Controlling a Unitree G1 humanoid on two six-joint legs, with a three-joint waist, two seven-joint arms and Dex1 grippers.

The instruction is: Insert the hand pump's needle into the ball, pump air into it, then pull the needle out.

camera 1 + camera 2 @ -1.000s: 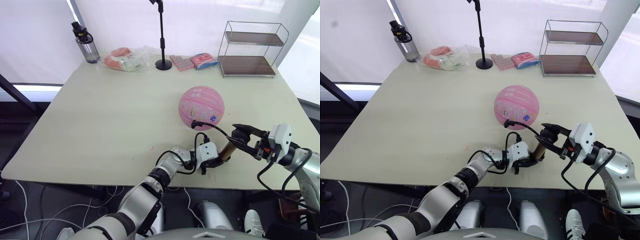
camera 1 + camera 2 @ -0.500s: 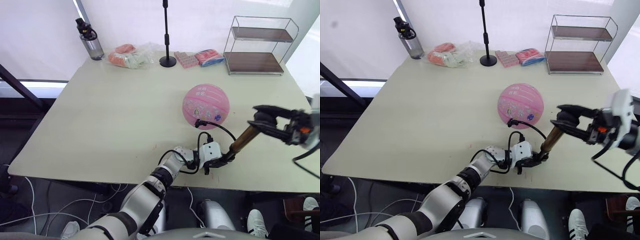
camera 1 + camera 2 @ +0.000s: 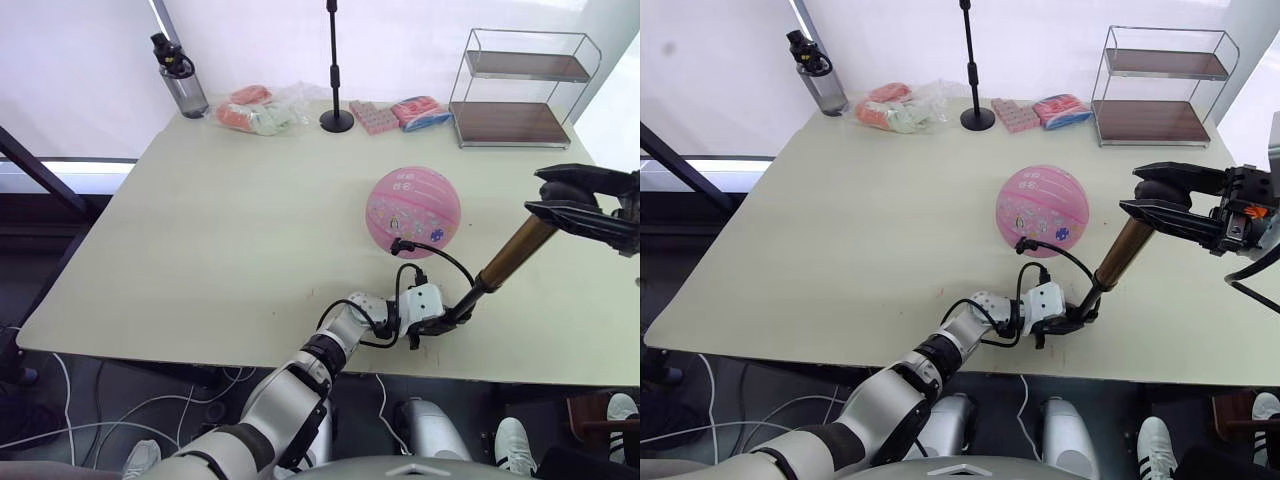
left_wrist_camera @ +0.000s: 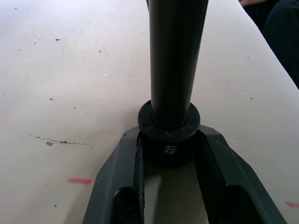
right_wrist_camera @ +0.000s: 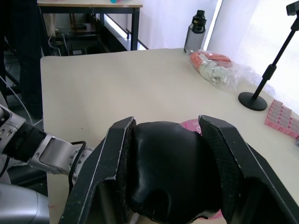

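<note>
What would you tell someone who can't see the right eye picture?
Two robot grippers hold a gold pump on a table: the left gripper at its base, the right gripper on its handle. Its hose reaches a pink ball.

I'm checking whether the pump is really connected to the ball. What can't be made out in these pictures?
- The needle: too small to tell in the eye views; where the hose meets the pink ball, its depth cannot be judged.
- The pump's base: in the left wrist view, the left end effector's fingers hide part of its black end cap.
- The T-handle: in the right wrist view it hides most of the ball.
- The right end effector: its arm is cut off by the eye views' edge.
</note>
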